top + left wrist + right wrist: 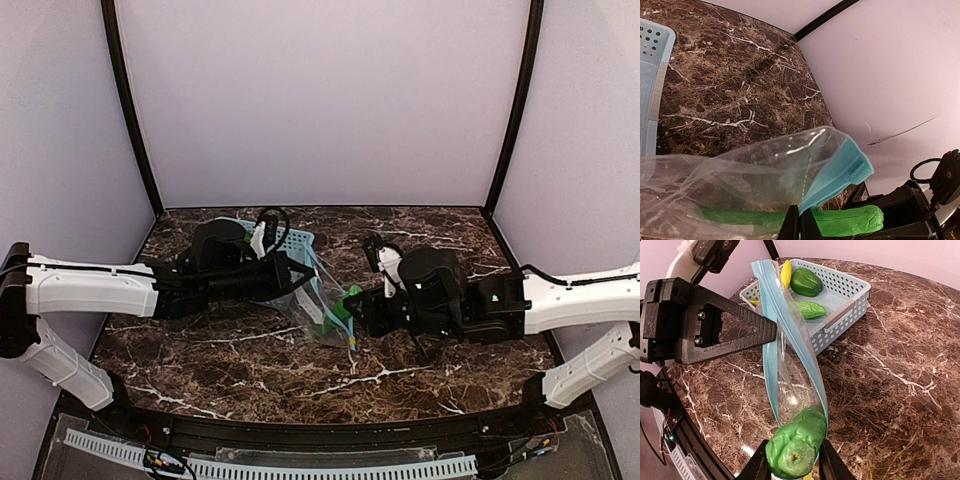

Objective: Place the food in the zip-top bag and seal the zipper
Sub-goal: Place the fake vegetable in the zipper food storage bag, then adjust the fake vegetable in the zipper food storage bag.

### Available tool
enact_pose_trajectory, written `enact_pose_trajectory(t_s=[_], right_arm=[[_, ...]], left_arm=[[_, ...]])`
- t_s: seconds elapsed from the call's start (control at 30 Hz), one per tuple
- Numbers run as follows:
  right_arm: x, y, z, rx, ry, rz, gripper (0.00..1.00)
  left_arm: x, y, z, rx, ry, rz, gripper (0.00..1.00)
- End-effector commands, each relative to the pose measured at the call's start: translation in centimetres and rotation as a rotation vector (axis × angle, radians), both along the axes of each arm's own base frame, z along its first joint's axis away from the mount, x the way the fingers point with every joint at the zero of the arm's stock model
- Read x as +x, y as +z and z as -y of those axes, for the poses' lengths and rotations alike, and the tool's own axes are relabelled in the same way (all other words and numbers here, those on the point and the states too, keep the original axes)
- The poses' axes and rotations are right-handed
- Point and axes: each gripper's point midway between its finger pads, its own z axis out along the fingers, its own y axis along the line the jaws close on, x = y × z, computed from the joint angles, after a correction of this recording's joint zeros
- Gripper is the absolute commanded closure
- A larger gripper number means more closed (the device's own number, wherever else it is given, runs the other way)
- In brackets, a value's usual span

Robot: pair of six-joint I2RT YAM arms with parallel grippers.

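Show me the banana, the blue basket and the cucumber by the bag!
banana [785, 274]: right wrist view, yellow middle.
blue basket [860, 301]: right wrist view, slotted side wall.
cucumber [796, 440]: right wrist view, near end.

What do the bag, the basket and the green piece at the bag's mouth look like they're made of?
The bag looks like thin clear plastic film: it crinkles and glints. The basket seems rigid light-blue plastic, matte, moulded with holes. The green piece is probably plastic or rubber: uniform colour, soft sheen.
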Motion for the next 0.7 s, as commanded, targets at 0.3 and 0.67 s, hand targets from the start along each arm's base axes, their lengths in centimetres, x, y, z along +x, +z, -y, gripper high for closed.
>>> enact_pose_trajectory(t_s=[0.3,0.67], right_arm=[[2.6,1.6,-4.0,0.009,0.066,0.077,0.75],[4.0,1.4,-5.9,-0.011,0.085,0.092,0.76]], left_arm=[[-0.8,-0.2,-0.3,0.008,-0.04,0.002,0.99],[-1.7,1.3,1.0,-0.034,-0.134,0.041,0.99]])
